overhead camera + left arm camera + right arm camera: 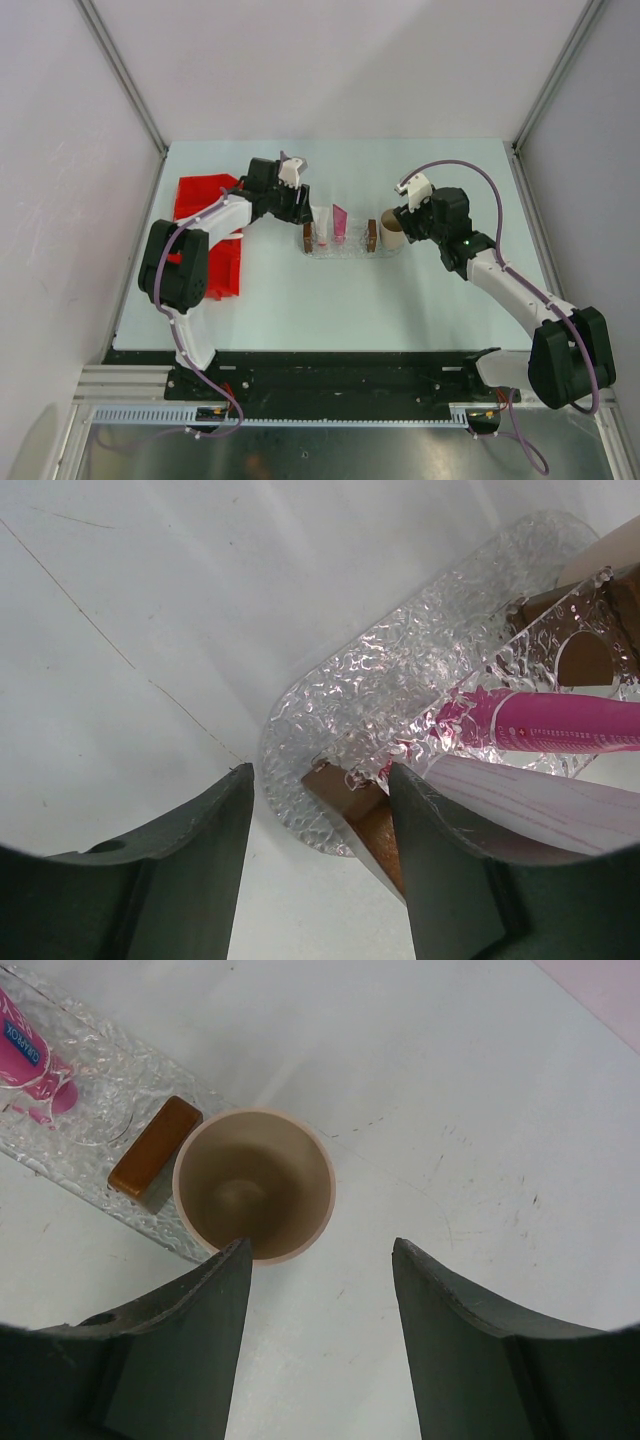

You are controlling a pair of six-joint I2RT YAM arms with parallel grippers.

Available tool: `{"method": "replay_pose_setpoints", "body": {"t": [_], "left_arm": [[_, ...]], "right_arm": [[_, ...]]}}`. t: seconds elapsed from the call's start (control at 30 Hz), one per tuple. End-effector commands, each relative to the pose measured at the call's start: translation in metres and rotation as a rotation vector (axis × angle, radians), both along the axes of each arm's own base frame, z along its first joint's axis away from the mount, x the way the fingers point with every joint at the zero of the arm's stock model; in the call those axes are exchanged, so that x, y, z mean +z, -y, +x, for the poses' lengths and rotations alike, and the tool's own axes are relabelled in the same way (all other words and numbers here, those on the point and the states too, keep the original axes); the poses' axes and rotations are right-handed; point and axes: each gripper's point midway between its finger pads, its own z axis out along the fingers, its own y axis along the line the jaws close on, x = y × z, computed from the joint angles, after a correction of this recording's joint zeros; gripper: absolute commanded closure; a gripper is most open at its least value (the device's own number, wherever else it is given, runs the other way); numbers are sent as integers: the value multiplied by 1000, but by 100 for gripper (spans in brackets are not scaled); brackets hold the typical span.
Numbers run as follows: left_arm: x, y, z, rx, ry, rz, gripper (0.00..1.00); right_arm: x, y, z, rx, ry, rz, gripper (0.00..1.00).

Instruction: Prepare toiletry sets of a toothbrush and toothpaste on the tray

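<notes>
The clear tray (340, 250) lies mid-table with a brown block (308, 237) at each short end. A white tube (322, 224) and a magenta-pink tube (340, 221) rest in it. My left gripper (302, 210) is open and empty at the tray's left end. In the left wrist view it (320, 772) hovers over the tray's rounded end (340, 680) and brown block (360, 810), with the pink tube (570, 725) and white tube (550, 805) beyond. My right gripper (403, 226) is open and empty beside the cup. I cannot make out the toothbrush.
A tan paper cup (391, 229) stands upright and empty against the tray's right end; in the right wrist view my left finger (215, 1300) overlaps the cup's near rim (300, 1245). A red divided bin (205, 195) sits at the left.
</notes>
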Motion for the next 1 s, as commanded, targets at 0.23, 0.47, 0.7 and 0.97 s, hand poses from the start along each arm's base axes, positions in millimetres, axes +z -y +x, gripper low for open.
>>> {"method": "replay_pose_setpoints", "body": {"t": [0.23, 0.47, 0.7, 0.97], "left_arm": [[22, -5, 16, 37, 43, 10, 39], [32, -2, 24, 40, 57, -13, 39], [39, -6, 34, 59, 62, -38, 39], [87, -50, 45, 108, 159, -79, 39]], "right_arm": [[-1, -2, 1, 4, -4, 12, 37], [-2, -1, 1, 1, -6, 11, 37], [-1, 0, 1, 0, -6, 9, 37], [7, -4, -2, 17, 10, 33, 37]]}}
